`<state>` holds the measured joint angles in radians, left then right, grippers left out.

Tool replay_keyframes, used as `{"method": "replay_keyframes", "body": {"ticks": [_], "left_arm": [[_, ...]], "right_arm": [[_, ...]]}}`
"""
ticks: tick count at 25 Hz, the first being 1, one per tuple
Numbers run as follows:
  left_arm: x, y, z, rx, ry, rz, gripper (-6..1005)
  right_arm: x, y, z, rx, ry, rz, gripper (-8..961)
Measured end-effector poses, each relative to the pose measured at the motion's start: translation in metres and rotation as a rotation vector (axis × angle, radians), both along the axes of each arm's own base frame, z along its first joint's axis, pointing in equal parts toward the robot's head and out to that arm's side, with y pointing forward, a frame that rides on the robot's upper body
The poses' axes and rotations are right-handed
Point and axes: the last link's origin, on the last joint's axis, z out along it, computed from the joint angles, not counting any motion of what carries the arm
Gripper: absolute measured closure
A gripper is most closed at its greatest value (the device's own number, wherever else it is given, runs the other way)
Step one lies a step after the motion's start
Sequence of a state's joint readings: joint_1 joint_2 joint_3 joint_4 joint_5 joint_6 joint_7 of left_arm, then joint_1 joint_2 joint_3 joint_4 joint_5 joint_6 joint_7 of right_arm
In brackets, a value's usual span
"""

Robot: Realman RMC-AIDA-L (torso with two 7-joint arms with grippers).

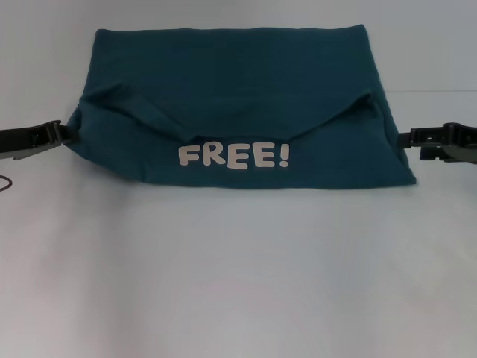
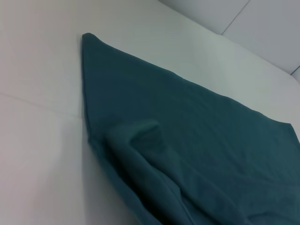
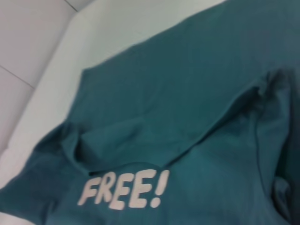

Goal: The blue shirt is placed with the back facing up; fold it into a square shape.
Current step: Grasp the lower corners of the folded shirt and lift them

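The white counter carries everything, with bare surface stretching toward the robot, nearer than both sets of jaws. On it the blue shirt lies folded into a wide band that spans the whole gap between the two sets of jaws. Its top layer is doubled over from the far side, the curved edge of that flap ending just above the white "FREE!" lettering, which faces up near the shirt's near edge. A short sleeve fold bulges on the side toward the left jaws, and a matching pucker sits on the side toward the right jaws.

The left gripper lies low at the shirt's left edge, its tip touching the cloth; its jaws are pinching the fabric. The right gripper sits at the shirt's right edge, just beside the cloth, and the state of its jaws cannot be told.
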<state>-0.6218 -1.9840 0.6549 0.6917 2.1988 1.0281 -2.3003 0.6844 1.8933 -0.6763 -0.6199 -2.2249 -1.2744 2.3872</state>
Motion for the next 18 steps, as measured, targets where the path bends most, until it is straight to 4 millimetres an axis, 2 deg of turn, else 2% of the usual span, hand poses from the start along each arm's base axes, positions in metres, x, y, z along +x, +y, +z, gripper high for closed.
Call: {"method": "replay_keyframes", "body": {"ticks": [7,18], "left_arm": [[0.0,0.002,-0.001,0.006,0.005,0.006,998],[-0.002,0.003,-0.001,0.02,0.009,0.015,997]], "right_arm": [[-0.004,0.019,-0.02,-0.011,-0.167,-0.043,194],[-0.004,0.028,-0.052,0.017,-0.275,-0.029,193]]}}
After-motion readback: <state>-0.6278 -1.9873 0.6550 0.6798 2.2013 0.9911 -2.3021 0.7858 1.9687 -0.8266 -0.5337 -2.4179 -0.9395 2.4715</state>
